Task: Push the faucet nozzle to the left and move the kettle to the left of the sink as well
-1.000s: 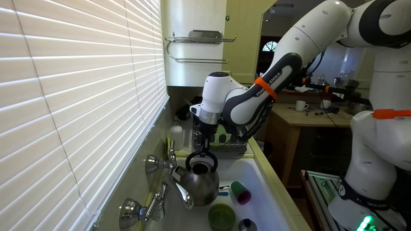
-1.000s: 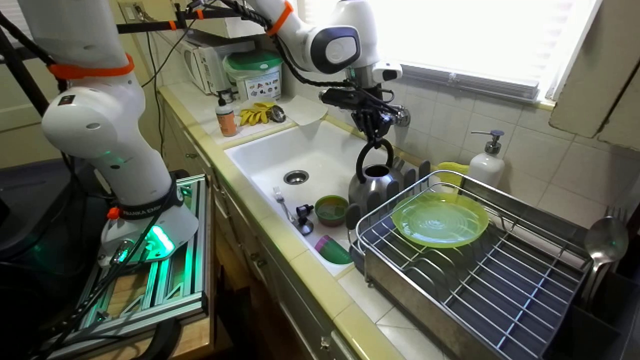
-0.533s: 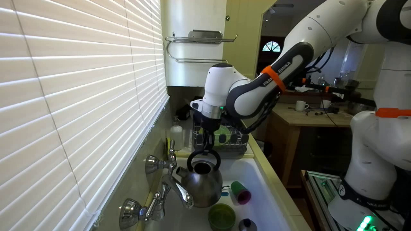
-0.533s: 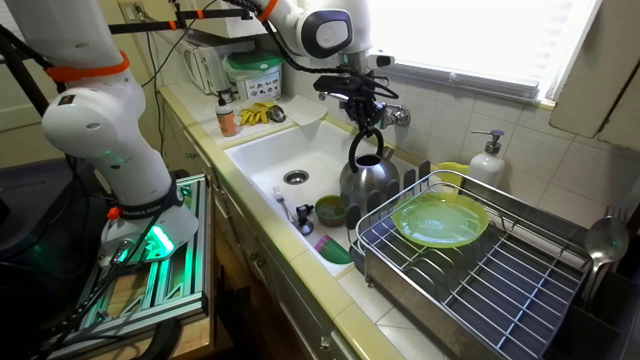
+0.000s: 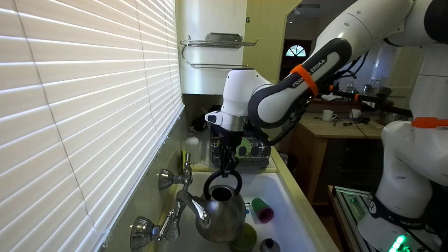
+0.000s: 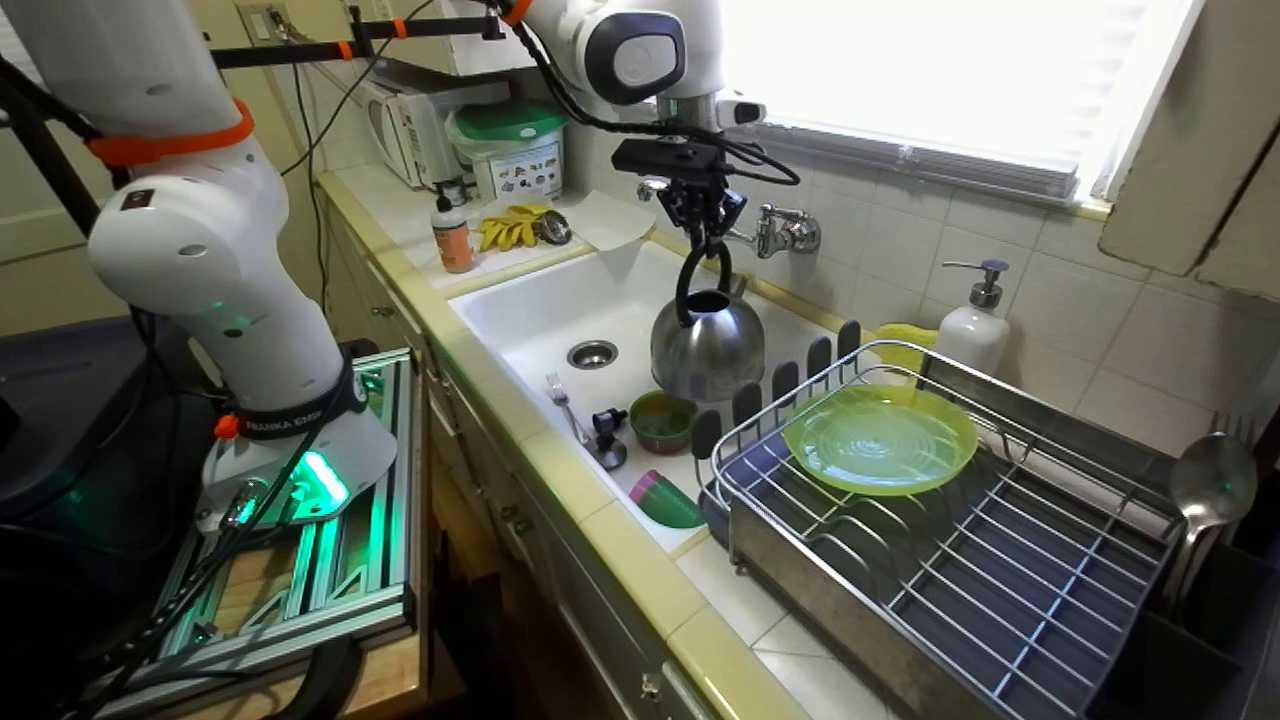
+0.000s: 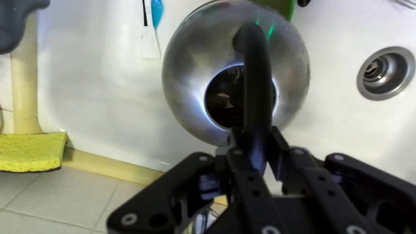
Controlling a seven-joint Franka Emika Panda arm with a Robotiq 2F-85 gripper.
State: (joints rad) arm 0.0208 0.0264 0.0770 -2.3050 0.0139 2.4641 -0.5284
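Note:
The silver kettle [image 5: 225, 222] hangs by its black arched handle from my gripper [image 5: 225, 172], seemingly just above the floor of the white sink [image 5: 294, 224]. In an exterior view the kettle [image 6: 708, 350] is left of the dish rack, its top open. In the wrist view my gripper [image 7: 253, 138] is shut on the handle, with the kettle body [image 7: 187, 74] below. The curved silver faucet nozzle [image 5: 196, 207] points over the sink and overlaps the kettle's spout side in an exterior view; I cannot tell if they touch. The kettle's spout is mostly hidden.
A green bowl [image 6: 663, 425] and a green-purple cup [image 6: 665, 500] lie in the sink near the kettle. Tap handles [image 5: 141, 232] stick out from the wall. The dish rack [image 6: 950, 560] and soap dispenser [image 6: 972, 335] stand at one end. The drain [image 6: 592, 354] is farther along.
My gripper has carried the kettle along the sink, away from the dish rack and toward the nozzle and the green bowl. The nozzle has not moved.

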